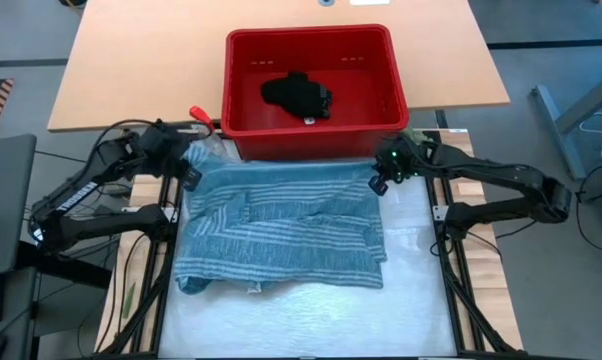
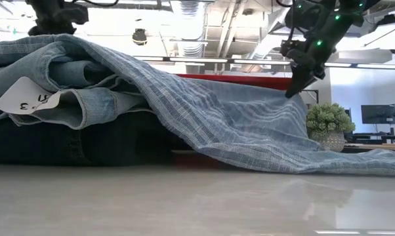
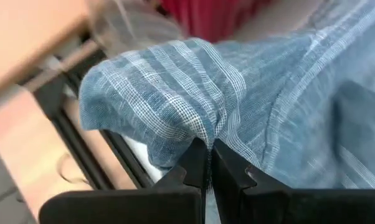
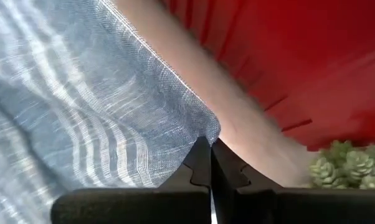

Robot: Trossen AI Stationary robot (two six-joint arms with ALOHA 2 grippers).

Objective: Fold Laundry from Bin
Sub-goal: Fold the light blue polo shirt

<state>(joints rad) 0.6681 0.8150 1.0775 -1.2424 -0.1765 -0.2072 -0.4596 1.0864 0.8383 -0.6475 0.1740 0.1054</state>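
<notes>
Striped shirt: rumpled, far edge held up off white desk by both grippers just in front of red bin, draped over folded denim jeans and a dark navy piece in low view; small black piece left inside bin. Left hand pinched shut on far left corner, right hand pinched shut on far right corner. Advised for fold: lift both corners level, keep cloth taut between hands, carry far edge evenly toward near hem, avoid dragging stack beneath.
</notes>
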